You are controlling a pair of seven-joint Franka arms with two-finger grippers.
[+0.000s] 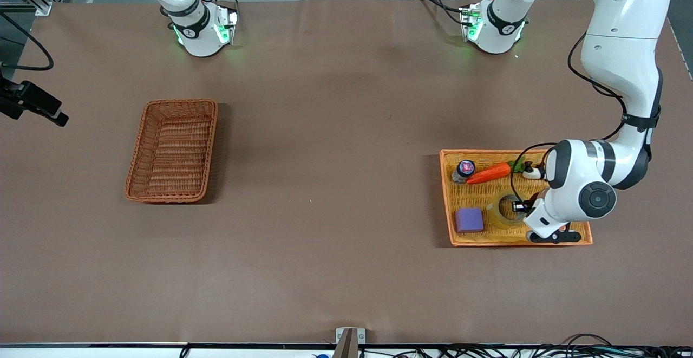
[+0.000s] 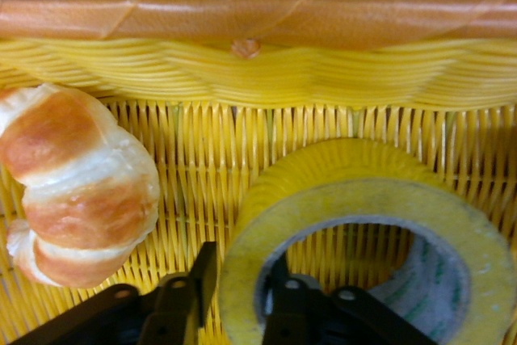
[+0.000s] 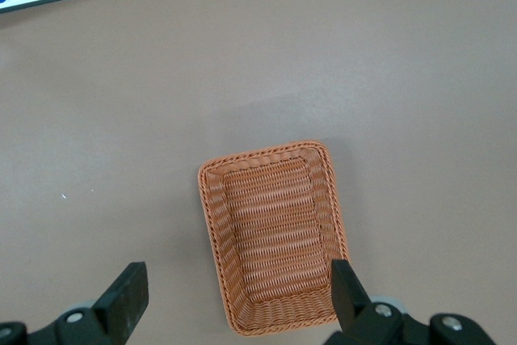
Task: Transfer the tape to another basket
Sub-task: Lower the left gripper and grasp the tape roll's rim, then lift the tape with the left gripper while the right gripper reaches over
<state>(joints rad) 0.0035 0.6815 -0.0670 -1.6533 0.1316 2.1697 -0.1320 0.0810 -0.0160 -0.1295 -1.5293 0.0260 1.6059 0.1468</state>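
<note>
Here, in the front view, the left end effector [image 1: 521, 207] sits low in the orange-yellow tray [image 1: 563, 240], at the tape [image 1: 501, 213]; the basket [image 1: 172, 150] stands well apart toward the right arm's end of the surface [image 1: 335, 147]. No writing reads anywhere. In the left wrist view, one finger [image 2: 194, 292] sits outside the tape's [image 2: 355, 216] wall and one inside its hole, narrowly apart, beside a croissant [image 2: 73, 183]. In the right wrist view, the waiting right end effector [image 3: 234, 300] hangs wide open and empty over the basket [image 3: 275, 232].

A croissant [image 2: 73, 191] and the tray's rim [image 2: 258, 22] crowd the tape [image 2: 363, 224].
</note>
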